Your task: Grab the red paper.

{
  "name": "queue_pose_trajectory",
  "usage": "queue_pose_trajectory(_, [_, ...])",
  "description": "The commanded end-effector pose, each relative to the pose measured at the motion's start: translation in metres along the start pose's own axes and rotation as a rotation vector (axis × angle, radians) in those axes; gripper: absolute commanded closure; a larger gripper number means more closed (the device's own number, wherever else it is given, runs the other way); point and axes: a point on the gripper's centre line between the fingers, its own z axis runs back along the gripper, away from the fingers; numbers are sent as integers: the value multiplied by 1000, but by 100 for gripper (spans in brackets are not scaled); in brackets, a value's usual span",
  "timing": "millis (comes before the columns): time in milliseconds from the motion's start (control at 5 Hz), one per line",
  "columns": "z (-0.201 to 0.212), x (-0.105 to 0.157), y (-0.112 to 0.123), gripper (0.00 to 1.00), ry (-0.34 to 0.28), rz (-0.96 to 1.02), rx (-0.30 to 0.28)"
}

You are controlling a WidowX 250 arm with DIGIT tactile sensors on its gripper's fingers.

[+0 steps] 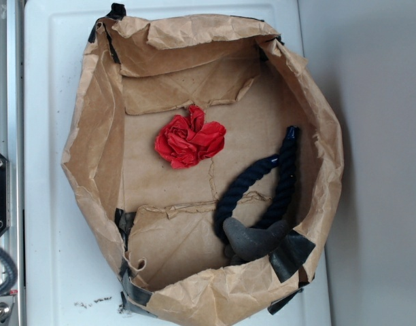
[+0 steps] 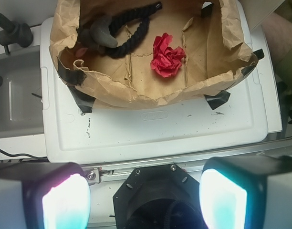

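Two pale, glowing finger pads [image 2: 65, 202] of the gripper [image 2: 145, 202] fill the bottom of the wrist view, set wide apart with nothing between them, so the jaws stand spread and empty. They hang over the near edge of the work area, well short of the bag, which suggests the arm has not begun its reach.

Beyond them sits a black octagonal mount plate [image 2: 151, 191] on a metal rail, then the flat white plastic lid or tray [image 2: 151, 133] that bears everything else.

On that tray stands the big crumpled brown paper bag [image 2: 136, 93], its walls folded down low and its corners held with strips of black tape [image 2: 217, 99]. Cut down that way it works as a shallow open bin, leaving the contents reachable from straight above.

Inside, on the bag's flat floor, lies the small bright red wad of creased paper [image 2: 167, 57], rose-like, near the middle and clear of the walls. Well apart from it, toward one end, lies a dark navy rope loop [image 2: 131, 36] with a grey rubbery lump [image 2: 102, 33] at its closed end; in the exterior view that end rests close against the bag wall.

With free floor all round the red wad, a top-down pinch looks feasible; thin paper may crush or slip.
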Motion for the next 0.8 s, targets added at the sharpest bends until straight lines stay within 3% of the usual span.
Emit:
queue_pose_trajectory(0, [0,0,0,0,0,0,0])
queue_pose_trajectory(200, [-11,50,10,0,-54,-68,-19])
queue_pose_trajectory(600, [-11,50,10,0,-54,-68,-19])
